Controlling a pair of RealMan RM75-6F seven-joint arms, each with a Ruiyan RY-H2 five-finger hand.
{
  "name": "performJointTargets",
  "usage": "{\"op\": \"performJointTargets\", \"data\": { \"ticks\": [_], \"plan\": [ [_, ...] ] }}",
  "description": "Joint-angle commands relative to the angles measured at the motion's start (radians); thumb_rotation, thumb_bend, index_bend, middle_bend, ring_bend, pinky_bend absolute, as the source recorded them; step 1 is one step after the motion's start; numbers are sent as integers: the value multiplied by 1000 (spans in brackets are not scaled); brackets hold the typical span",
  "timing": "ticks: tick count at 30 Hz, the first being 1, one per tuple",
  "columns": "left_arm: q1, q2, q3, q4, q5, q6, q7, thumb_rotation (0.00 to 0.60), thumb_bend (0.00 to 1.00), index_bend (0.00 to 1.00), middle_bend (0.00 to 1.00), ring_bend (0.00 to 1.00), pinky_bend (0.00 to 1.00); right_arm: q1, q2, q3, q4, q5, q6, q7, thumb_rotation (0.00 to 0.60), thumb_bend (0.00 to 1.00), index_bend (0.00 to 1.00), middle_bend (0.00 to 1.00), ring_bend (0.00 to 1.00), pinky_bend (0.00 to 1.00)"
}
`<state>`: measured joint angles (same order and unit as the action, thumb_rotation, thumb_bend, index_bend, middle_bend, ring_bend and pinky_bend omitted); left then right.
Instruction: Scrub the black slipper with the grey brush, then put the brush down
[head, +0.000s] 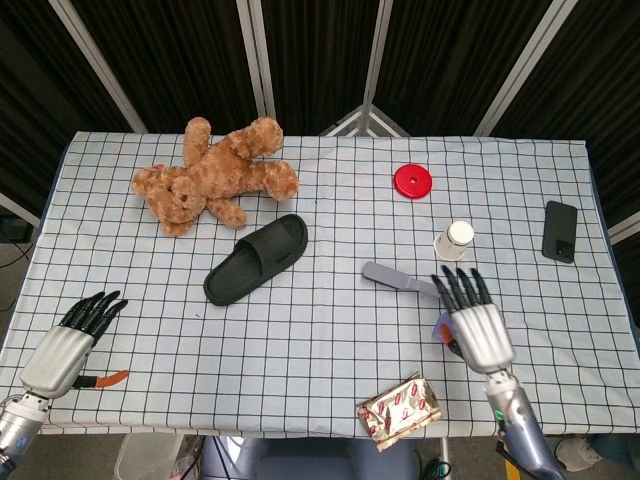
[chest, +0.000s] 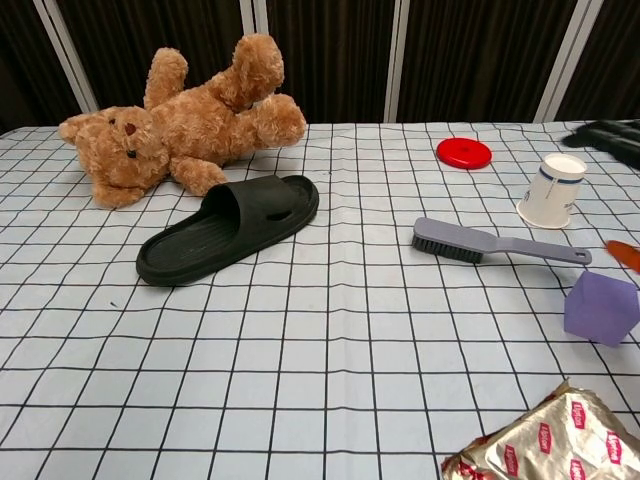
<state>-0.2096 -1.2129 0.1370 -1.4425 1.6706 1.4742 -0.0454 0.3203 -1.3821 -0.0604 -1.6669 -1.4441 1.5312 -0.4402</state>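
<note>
Even, bright overhead light reaches me in both views; the checked tablecloth (head: 330, 330) reads clearly without glare. Shadows under the slipper (chest: 228, 228) and brush (chest: 497, 242) are soft and short. The backdrop stays dark. Focus is sharp, edges barely distorted.

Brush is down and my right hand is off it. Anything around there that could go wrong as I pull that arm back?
The right hand hangs open just beside the grey brush handle's tip, so a sideways drift might nudge the brush. The purple block lies right at that hand, partly under it in the head view; lowering the hand could knock it. The paper cup stands upside down just beyond the fingertips, so a forward move would likely tip it.
</note>
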Motion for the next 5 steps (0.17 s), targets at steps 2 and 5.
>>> {"op": "performJointTargets", "data": {
  "ticks": [2,5],
  "plan": [
    [25,-4,-6,9,12,43,14,437,85,0,0,0,95,-155,90,-102,48,-73,153,132,600,430,0,9,0,0],
    [30,-3,-11,12,11,47,19,438,86,0,0,0,94,-177,107,-89,55,-109,203,164,600,430,0,9,0,0]
  ]
}}
